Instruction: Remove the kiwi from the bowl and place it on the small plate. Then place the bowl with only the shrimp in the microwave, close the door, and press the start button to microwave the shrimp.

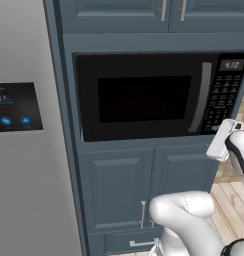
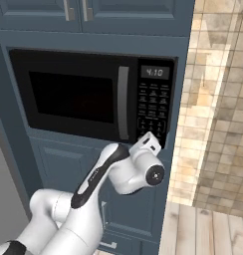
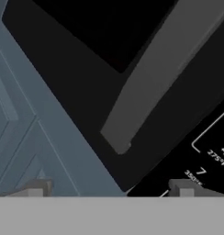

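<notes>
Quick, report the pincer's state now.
Pincer: open, holding nothing, tips apart just in front of the microwave, near the lower end of the door handle and the keypad.

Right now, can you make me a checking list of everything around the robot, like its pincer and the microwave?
Surface: nothing seen.
Job's things: microwave built into blue-grey cabinets; door shut, dark window, grey handle upright; keypad on the right, display lit.
Clutter: nothing seen.
Pincer: pincer close to the microwave's lower front, near the handle's bottom end and the keypad; fingertips apart, holding nothing.
Cables: nothing seen.
Surroundings: grey appliance with blue-lit screen on the left; tiled wall on the right.
</notes>
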Controlling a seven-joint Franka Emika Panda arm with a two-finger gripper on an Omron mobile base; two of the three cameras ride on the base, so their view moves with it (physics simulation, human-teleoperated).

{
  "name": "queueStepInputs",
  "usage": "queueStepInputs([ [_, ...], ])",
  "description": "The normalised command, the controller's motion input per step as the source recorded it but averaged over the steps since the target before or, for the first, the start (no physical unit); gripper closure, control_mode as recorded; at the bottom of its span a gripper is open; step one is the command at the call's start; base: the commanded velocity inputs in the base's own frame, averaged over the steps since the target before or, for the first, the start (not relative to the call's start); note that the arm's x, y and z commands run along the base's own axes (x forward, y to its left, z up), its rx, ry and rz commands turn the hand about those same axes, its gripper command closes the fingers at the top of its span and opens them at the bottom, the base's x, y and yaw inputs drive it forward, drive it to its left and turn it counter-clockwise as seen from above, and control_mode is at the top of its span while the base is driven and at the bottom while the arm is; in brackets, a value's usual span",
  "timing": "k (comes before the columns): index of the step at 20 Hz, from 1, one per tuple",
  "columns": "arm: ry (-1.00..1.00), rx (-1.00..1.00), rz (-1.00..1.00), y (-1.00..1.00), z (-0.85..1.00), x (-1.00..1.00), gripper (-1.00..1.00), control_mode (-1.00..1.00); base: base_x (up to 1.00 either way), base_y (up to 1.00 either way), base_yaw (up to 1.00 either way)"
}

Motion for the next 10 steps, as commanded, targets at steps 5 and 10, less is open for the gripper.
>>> queueStepInputs([
  [5, 0.00, 0.06, 0.00, 0.00, -0.19, 0.50, -1.00, -1.00, 0.00, 0.00, 0.00],
  [10, 0.00, 0.08, 0.00, -0.16, -0.17, 0.46, -1.00, -1.00, 0.00, 0.00, 0.00],
])
